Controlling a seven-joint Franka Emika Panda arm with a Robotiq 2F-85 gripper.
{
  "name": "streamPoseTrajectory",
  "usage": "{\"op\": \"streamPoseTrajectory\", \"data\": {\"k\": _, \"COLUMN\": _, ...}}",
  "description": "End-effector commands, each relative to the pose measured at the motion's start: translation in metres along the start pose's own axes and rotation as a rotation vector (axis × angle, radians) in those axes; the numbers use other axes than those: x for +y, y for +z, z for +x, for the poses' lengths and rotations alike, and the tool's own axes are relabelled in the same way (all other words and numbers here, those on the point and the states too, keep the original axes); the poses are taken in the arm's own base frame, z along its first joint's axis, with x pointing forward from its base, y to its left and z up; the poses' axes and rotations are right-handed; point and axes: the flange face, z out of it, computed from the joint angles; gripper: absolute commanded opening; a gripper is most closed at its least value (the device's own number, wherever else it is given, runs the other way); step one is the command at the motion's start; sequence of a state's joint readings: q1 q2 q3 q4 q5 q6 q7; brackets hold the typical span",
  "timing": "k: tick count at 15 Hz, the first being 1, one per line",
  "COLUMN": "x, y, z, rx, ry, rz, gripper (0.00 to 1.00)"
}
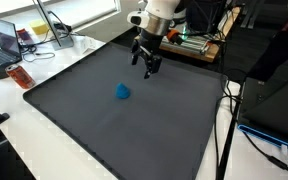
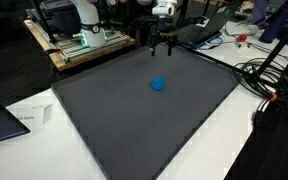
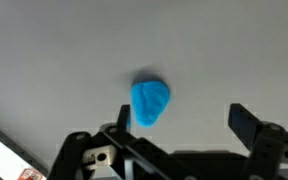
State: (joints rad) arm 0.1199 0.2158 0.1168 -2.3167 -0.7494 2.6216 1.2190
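A small blue lump (image 1: pixel 122 92) lies on the dark grey mat (image 1: pixel 104 130), also seen as a blue lump (image 2: pixel 158 84) in the exterior view from the opposite side. My gripper (image 1: pixel 147 67) hangs open above the mat, behind the lump and apart from it. In the wrist view the blue lump (image 3: pixel 150 103) lies on the mat just ahead of my gripper (image 3: pixel 184 122), closer to the left finger (image 3: pixel 125 118) than to the right one. Nothing is between the fingers.
The mat (image 2: pixel 144 110) covers most of a white table. A laptop (image 1: pixel 6 42) and a red-orange item (image 1: pixel 22 77) lie beyond the mat's edge. A wooden stand with equipment (image 2: pixel 84 40) stands behind the arm. Cables (image 2: pixel 269 85) trail beside the mat.
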Motion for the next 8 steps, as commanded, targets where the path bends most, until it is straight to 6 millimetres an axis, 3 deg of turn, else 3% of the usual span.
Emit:
{"op": "streamPoseTrajectory", "data": {"k": 1, "x": -0.030, "y": 0.003, "z": 0.010, "rx": 0.003, "ry": 0.034, "rz": -0.059, "gripper": 1.00}}
{"op": "streamPoseTrajectory", "data": {"k": 8, "x": -0.083, "y": 0.000, "z": 0.028, "rx": -0.009, "ry": 0.072, "rz": -0.216, "gripper": 1.00}}
